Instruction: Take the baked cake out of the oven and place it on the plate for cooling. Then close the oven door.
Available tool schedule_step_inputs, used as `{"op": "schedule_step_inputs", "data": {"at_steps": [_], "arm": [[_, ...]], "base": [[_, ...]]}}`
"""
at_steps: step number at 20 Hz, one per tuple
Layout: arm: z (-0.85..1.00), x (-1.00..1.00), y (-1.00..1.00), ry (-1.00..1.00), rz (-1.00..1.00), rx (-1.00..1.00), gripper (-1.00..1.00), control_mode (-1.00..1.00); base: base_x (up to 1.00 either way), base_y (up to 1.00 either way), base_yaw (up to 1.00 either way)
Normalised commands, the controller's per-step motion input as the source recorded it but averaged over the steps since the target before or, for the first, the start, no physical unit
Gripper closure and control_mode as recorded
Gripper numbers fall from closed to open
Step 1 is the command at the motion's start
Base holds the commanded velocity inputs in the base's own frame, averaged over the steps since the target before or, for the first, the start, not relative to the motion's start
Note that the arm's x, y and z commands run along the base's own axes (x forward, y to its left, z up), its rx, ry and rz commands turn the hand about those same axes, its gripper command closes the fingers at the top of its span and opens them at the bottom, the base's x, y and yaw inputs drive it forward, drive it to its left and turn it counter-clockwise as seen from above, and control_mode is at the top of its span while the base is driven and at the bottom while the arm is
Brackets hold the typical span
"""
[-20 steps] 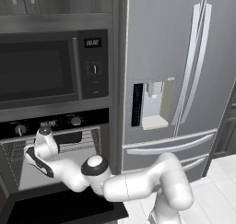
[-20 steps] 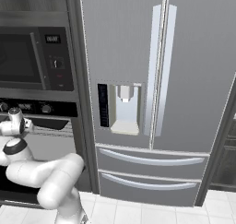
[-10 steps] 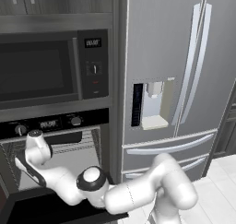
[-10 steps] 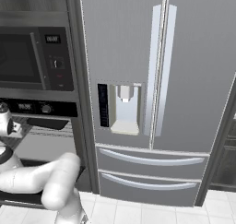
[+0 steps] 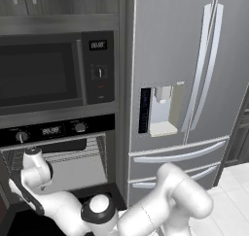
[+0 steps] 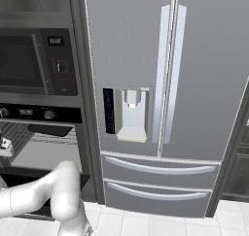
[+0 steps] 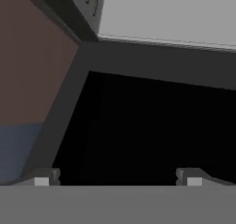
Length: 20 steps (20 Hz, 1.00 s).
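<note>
The black oven point(image 5: 51, 131), with its two knobs and small display, stands open below the microwave, and wire racks point(image 5: 73, 156) show in its grey cavity. Its drop-down oven door point(image 7: 152, 126) lies flat as a black sheet under my hand. My hand point(image 5: 30, 181) hangs low in front of the cavity's left side, just above the door. My gripper point(image 7: 116, 179) is open, its two fingertips wide apart with nothing between them. The grey cavity floor point(image 7: 175, 15) lies beyond the door's hinge edge. The cake is hidden from me and the plate is out of view.
A dark-windowed microwave point(image 5: 44, 75) sits above the oven. A steel fridge point(image 5: 185, 84) with a dispenser stands to the right, tight against the oven column. A brown wall point(image 7: 32, 57) borders the door on the hand view's left. White tiled floor point(image 6: 146, 220) lies below the fridge.
My arm has swung left and down. The hand dropped from in front of the oven's knobs to just above the open door, and it slid off the right base view's left edge.
</note>
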Motion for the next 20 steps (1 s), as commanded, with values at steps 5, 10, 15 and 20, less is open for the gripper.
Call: {"op": "schedule_step_inputs", "data": {"at_steps": [5, 10, 15, 20], "arm": [[-0.01, -0.94, -0.21, 0.13, 0.0, 0.0, -1.0, -1.0], [0.0, -0.94, -0.29, 0.13, 0.0, -0.01, -1.0, -1.0], [-0.05, -0.94, -0.38, 0.06, 0.0, -0.06, -1.0, -1.0], [-0.17, -0.94, -0.46, 0.0, 0.0, -0.09, -1.0, -1.0]], "base": [[0.0, 0.0, 0.0], [0.0, 0.0, 0.0], [0.0, 0.0, 0.0], [0.0, 0.0, 0.0]]}}
